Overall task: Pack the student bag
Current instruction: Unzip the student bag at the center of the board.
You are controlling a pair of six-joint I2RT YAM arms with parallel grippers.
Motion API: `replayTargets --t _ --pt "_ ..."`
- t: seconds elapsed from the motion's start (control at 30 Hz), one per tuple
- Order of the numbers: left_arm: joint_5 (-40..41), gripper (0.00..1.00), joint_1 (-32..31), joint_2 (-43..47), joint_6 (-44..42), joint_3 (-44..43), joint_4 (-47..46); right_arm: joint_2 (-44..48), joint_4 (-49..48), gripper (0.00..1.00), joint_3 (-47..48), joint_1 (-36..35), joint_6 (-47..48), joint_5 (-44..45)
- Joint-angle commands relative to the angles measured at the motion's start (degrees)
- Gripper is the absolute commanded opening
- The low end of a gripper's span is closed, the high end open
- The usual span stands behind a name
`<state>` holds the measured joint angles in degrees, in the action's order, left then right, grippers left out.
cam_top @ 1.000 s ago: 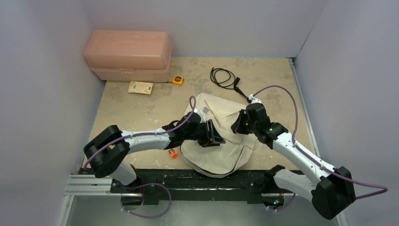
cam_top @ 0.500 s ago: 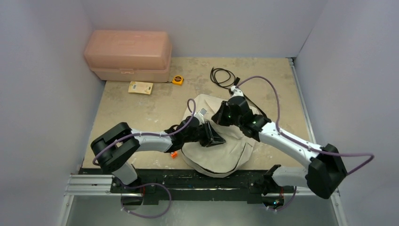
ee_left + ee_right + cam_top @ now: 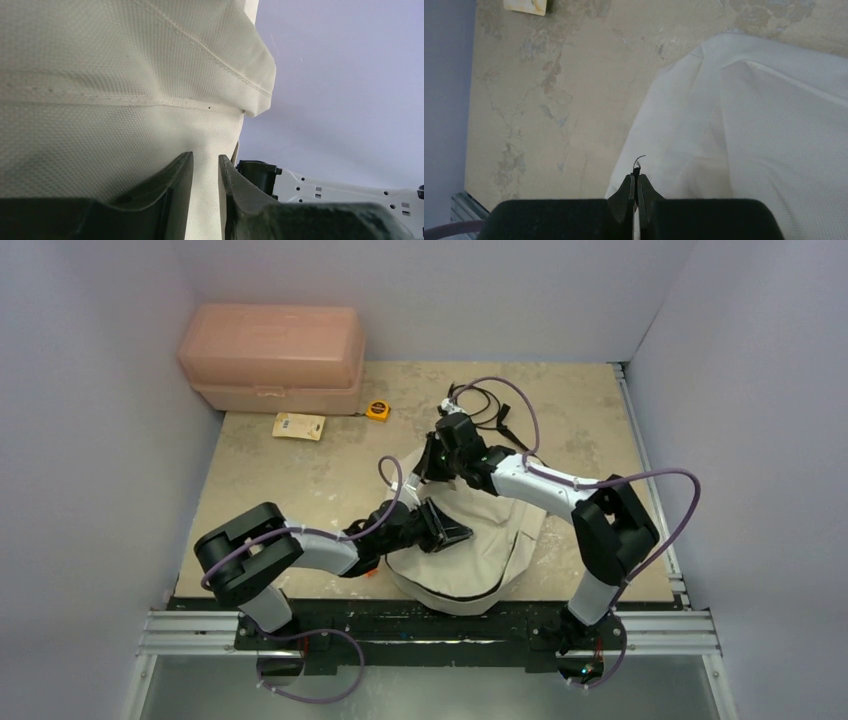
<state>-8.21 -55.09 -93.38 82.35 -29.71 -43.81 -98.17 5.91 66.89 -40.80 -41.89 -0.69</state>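
- the bag [image 3: 470, 562], soft cream woven cloth, lies rumpled at the near middle of the table [image 3: 280, 475].
- left gripper [image 3: 205, 167], reaching in low, holds nothing, a little open over it.
- right gripper [image 3: 636, 185], jaws together, hangs over its far-left edge.

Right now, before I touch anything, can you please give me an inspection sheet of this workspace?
Surface: beige table, worn and stained.
Job's things: student bag lies near the front edge, between the arms.
Clutter: pink box in the far left corner; yellow tape measure; yellow card.
Grippers: left gripper partly open at the bag, empty; right gripper shut at the bag's far edge.
Cables: black cable coiled at the far side; purple arm cables loop freely.
Surroundings: plain walls; metal rail in front.
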Motion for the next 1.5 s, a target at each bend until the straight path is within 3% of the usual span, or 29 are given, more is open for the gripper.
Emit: replayTargets --t 0.0,0.03,0.17,0.3,0.47,0.6,0.63,0.73,0.9,1.13,1.3,1.43,1.47 --pt "-1.25 0.31 -1.42 1.58 -8.83 4.41 9.94 1.02 -8.07 0.00 5.75 0.64 1.24 -5.20" --pt "-1.36 0.36 -1.41 3.95 -10.01 4.49 11.24 1.74 -6.50 0.07 6.00 1.63 3.29 -6.75" --pt "-0.51 0.52 -1.08 16.17 -16.43 3.17 24.60 7.77 4.42 0.52 4.52 6.78 12.84 -12.09" --pt "2.54 0.65 0.62 30.32 -22.26 1.39 40.75 17.96 10.50 0.74 -1.22 11.32 21.62 -15.30" --pt "5.01 0.74 9.26 47.93 -25.15 -2.70 65.44 27.27 16.61 0.75 -8.44 10.99 27.43 -17.18" --pt "21.00 0.88 12.81 55.13 -15.60 -9.16 97.60 35.79 14.52 0.78 -15.18 5.61 26.17 -11.41" --pt "21.98 0.89 13.20 55.06 -14.03 -9.54 100.49 36.65 14.35 0.78 -16.41 3.86 25.51 -9.47" --pt "17.49 0.89 13.42 51.84 -12.54 -8.11 101.01 37.34 15.37 0.78 -18.54 1.90 23.53 -4.67" --pt "8.71 0.82 13.43 40.60 -10.15 -2.26 91.61 37.54 16.27 0.77 -18.38 1.90 23.39 -3.58" --pt "9.28 0.79 13.41 32.04 -5.09 -0.27 84.18 37.54 18.69 0.76 -17.34 1.92 24.90 0.02" --pt "9.37 0.80 13.39 34.85 -4.78 -0.50 84.56 35.33 18.60 0.74 -17.23 1.93 26.60 1.52" --pt "8.58 0.80 13.35 43.15 -5.78 0.78 83.97 33.59 17.69 0.50 -18.73 1.28 23.72 -4.29" --pt "8.56 0.80 13.40 45.48 -6.15 0.46 84.44 34.39 17.02 0.48 -20.03 0.40 22.12 -5.50"
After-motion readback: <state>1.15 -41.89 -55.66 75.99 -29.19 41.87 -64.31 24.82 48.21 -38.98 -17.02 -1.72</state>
